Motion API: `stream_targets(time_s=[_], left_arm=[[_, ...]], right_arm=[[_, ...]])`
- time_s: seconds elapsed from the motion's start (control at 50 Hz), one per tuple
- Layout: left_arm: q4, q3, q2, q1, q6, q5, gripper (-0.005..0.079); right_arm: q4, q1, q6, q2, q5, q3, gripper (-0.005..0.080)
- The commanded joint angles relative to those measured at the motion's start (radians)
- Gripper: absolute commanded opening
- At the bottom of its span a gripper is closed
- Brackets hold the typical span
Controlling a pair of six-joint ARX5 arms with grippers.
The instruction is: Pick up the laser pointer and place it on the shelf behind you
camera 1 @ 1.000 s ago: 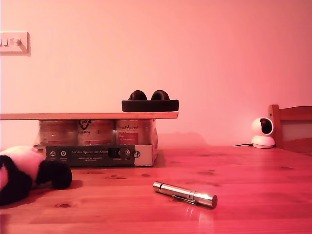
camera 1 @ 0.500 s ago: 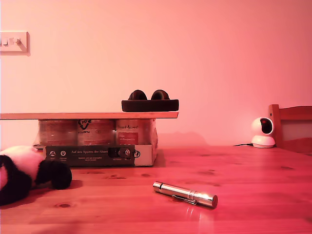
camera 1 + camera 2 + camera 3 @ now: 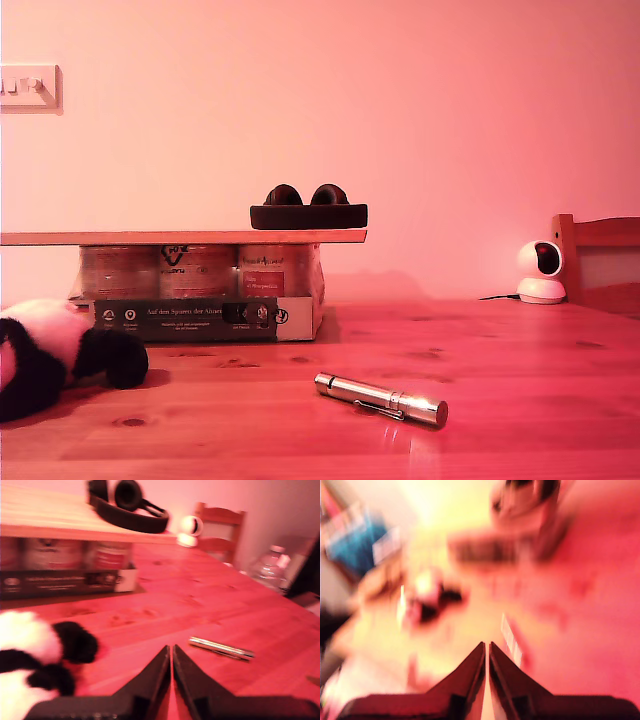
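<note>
Untouched, the laser pointer (image 3: 381, 399) lies on the tabletop (image 3: 520, 360), pincers away.

Dark band on the cardboard box (image 3: 185, 316) under the shelf (image 3: 180, 237) carried white print, partly legible: "Auf den Spuren der…". Red labels on the jars (image 3: 262, 272) inside the box bore print too small to read. Nothing else was legible.

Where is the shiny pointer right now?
The laser pointer lies flat on the wooden table, right of centre in the exterior view, nearer the camera than the shelf.
</note>
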Motion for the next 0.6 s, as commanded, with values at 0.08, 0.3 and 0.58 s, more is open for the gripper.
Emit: stream_targets(time_s=[0.08, 0.3, 0.58], left_arm=[[-0.026, -0.020, -0.009, -0.046, 0.042, 0.012, -0.0011], [-0.050, -0.020, -0.009, -0.133, 0.118, 0.004, -0.0011], [-0.056, -0.020, -0.009, -0.197, 0.156, -0.008, -0.0011]], right_arm=[[-0.032, 0.053, -0.072, 0.141, 0.023, 0.065, -0.0012], [-0.080, 0.138, -0.086, 0.331, 0.055, 0.171, -0.0012], [-0.131, 0.288, -0.129, 0.587, 0.210, 0.313, -0.0005]])
